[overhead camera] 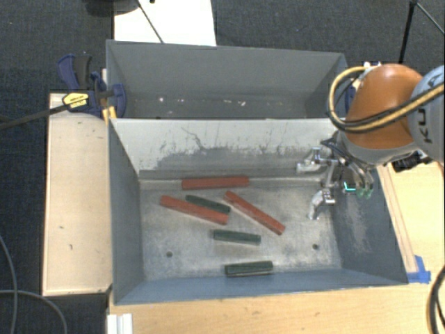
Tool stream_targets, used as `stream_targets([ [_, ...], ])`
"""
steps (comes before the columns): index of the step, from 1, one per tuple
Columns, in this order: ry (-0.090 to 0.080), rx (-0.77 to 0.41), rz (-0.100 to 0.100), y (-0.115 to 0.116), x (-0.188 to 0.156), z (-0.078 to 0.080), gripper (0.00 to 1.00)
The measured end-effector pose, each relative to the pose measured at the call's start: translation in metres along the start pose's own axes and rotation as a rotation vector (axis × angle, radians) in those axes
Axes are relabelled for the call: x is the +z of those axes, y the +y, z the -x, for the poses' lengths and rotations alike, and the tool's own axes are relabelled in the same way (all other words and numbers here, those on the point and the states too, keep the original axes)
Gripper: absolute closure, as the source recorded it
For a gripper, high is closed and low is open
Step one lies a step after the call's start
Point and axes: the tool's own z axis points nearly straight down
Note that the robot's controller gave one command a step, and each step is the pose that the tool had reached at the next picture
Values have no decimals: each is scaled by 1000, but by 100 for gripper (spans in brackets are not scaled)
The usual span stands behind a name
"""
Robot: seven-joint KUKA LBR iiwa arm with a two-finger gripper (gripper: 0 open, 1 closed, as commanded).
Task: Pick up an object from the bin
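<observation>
Where the arm comes in from the right, the tool [314, 186] hangs low over the right end of the bin [208, 145], its two metal fingers [308, 164] spread wide with nothing between them. Below it lies bare grey floor, close to the right wall. An orange cover [382, 106] with looped cables sits on the wrist above it.

Nearest the tool, just to its left and not touching it, is the slanted red bar [254, 212], a flat stick running from upper left down to lower right. Further left, the back red bar [215, 182] lies along the foot of the rear wall. The left red bar [189, 208] lies tilted on the floor. The upper green bar [207, 204] rests on it or against its upper edge; I cannot tell which. The middle green bar [236, 237] lies alone below the slanted red bar, near it. The front green bar [249, 268] lies by the front wall, well apart from the tool.
</observation>
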Motion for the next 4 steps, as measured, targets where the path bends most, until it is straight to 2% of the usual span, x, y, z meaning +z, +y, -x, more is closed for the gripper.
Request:
stream_targets([
  [1,-8,-2,-1,0,-4,2,0],
  [2,-20,-114,-3,41,72,-19,100],
  [3,-20,-115,-3,41,72,-19,100],
  [4,-7,-169,-1,78,-39,-37,100],
])
